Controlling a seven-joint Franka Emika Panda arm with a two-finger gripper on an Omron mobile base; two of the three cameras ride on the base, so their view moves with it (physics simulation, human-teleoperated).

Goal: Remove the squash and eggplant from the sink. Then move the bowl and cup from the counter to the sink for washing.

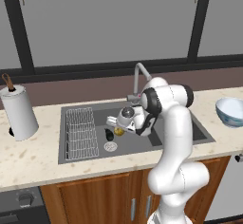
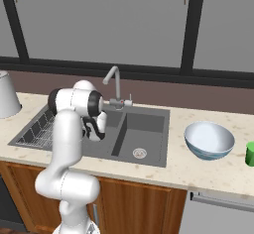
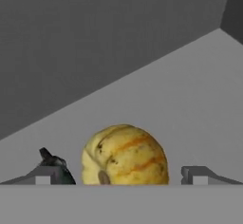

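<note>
I am reaching down into the left basin of the sink [image 1: 80, 154], and my pincer [image 3: 121, 175] is standing wide open with the squash [image 3: 124, 155] sitting between the two fingertips [image 3: 43, 175], neither one touching it. In the left base view the squash [image 1: 118, 132] is peeking out yellow just under my hand, on the basin floor. The eggplant [image 1: 109, 135] is lying just beside it on the side toward the wire rack [image 1: 80, 133], and in the hand view its dark body [image 3: 58, 163] is showing right behind one fingertip, crowding that side. A round drain [image 1: 110, 146] is lying near both vegetables. The faucet [image 1: 137, 78] is rising behind my arm at the back rim. The bowl [image 2: 209, 140] is sitting on the counter [image 2: 198, 176] to the right of the sink, with the green cup [image 2: 250, 154] further right at the frame edge. A paper towel roll [image 1: 18, 111] is standing on the counter left of the sink.
</note>
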